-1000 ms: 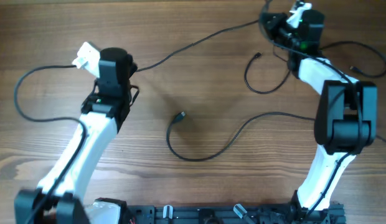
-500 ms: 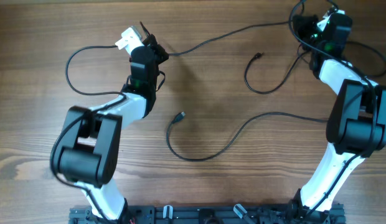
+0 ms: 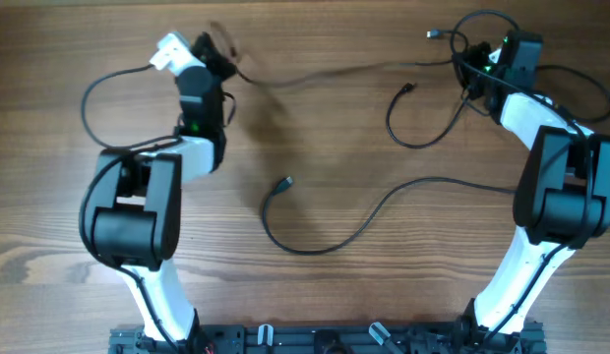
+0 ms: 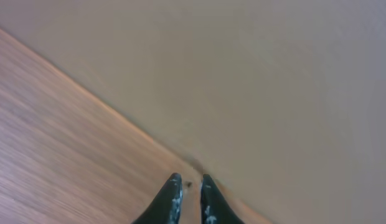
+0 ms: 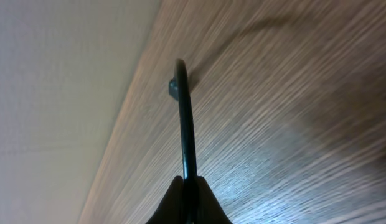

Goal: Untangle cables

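Well, you have the wooden table (image 3: 49, 256) filling the overhead view, with both arms stretched to its far edge. The left arm (image 3: 138, 206) reaches to the far left and the right arm (image 3: 556, 187) to the far right.

Your left gripper (image 4: 190, 183) has its fingertips (image 4: 174, 186) a sliver apart. Its wrist view shows bare wood in the gap and no cord between them. From overhead that gripper is blurred, so you cannot tell whether it touches anything.

Your right gripper (image 5: 188, 182) is pressed together on a thin black cord (image 5: 185, 124). The cord sticks out straight from the tips and ends in a small plug (image 5: 177, 78) over the wood.

The cables lie spread across the table:
- The long cable (image 3: 325, 69) passes the left gripper and runs along the far side toward the right gripper.
- The lower cable (image 3: 325, 248) curls through the middle of the table and sweeps off to the right. Its plug end (image 3: 285, 183) lies free near the centre.
- The short cable (image 3: 398, 133) curves near the right arm, with its tip (image 3: 410, 88) resting apart from the others.
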